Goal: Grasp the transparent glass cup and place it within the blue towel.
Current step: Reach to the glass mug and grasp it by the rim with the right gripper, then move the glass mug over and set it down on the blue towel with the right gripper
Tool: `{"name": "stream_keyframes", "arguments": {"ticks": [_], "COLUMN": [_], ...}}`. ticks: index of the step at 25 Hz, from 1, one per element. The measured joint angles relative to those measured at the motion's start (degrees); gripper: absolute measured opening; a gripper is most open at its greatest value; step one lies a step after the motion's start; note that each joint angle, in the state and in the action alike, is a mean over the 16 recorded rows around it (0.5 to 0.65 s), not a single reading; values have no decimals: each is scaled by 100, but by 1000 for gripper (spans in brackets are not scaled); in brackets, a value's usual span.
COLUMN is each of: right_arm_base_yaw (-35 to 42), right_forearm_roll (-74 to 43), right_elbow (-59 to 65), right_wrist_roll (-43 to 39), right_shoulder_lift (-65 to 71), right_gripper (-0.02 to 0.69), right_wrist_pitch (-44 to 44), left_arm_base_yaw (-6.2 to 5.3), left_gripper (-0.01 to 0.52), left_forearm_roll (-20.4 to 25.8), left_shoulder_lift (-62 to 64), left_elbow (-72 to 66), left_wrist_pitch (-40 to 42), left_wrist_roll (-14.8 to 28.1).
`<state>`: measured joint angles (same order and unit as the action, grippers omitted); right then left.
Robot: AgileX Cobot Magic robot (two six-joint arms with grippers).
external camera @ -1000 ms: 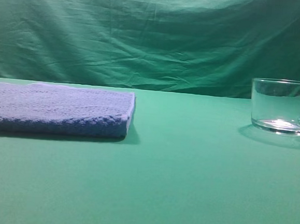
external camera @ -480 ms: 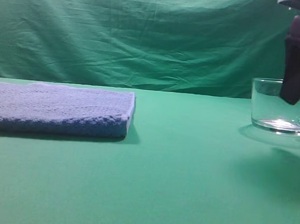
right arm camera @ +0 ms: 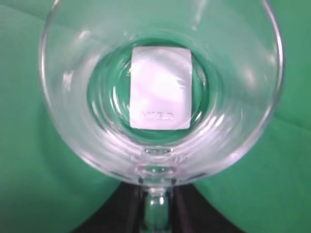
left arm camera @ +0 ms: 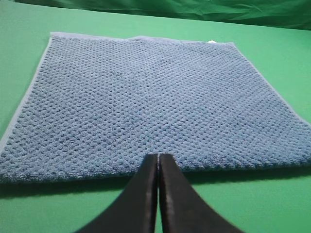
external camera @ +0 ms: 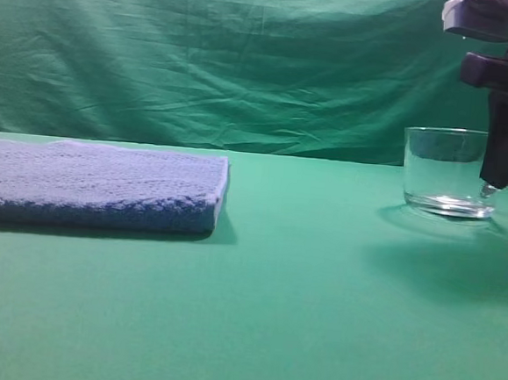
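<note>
The transparent glass cup (external camera: 445, 170) stands upright at the right of the green table. My right gripper (external camera: 492, 184) comes down from above at its right side and hides its handle. In the right wrist view I look down into the cup (right arm camera: 160, 82), and my right gripper (right arm camera: 156, 206) is shut on the looped handle (right arm camera: 156, 213), one dark finger pressed on each side. The blue towel (external camera: 96, 182) lies flat at the left, well apart from the cup. My left gripper (left arm camera: 158, 159) is shut and empty, hovering at the near edge of the towel (left arm camera: 146, 97).
A green cloth (external camera: 299, 290) covers the table, and a wrinkled green backdrop (external camera: 247, 57) hangs behind it. A white label (right arm camera: 160, 87) shows through the cup's base. Bare cloth lies between the towel and the cup.
My right gripper came down from the upper right and closed on the cup's handle. The cup shifted a little to the left and turned. The towel and left gripper have not moved.
</note>
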<state>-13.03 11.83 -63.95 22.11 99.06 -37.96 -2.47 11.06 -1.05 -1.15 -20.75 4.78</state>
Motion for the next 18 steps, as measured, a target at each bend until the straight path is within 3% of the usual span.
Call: {"name": "stream_keyframes", "arguments": {"ticks": [9, 18], "right_arm_base_yaw": [-966, -2230], "right_forearm_roll": [-34, -17], "right_elbow": [-1776, -3883], "right_wrist_roll": [67, 292], "right_shoulder_lift": [499, 2064], "right_gripper": [102, 102], "right_wrist_pitch": [-270, -308], "left_arm_base_yaw": [0, 0], "left_gripper": [0, 0], "left_forearm_roll": [0, 0], "left_shoulder_lift": [0, 0], "left_elbow": [0, 0], "left_wrist_pitch": [0, 0], "left_wrist_roll": [0, 0]}}
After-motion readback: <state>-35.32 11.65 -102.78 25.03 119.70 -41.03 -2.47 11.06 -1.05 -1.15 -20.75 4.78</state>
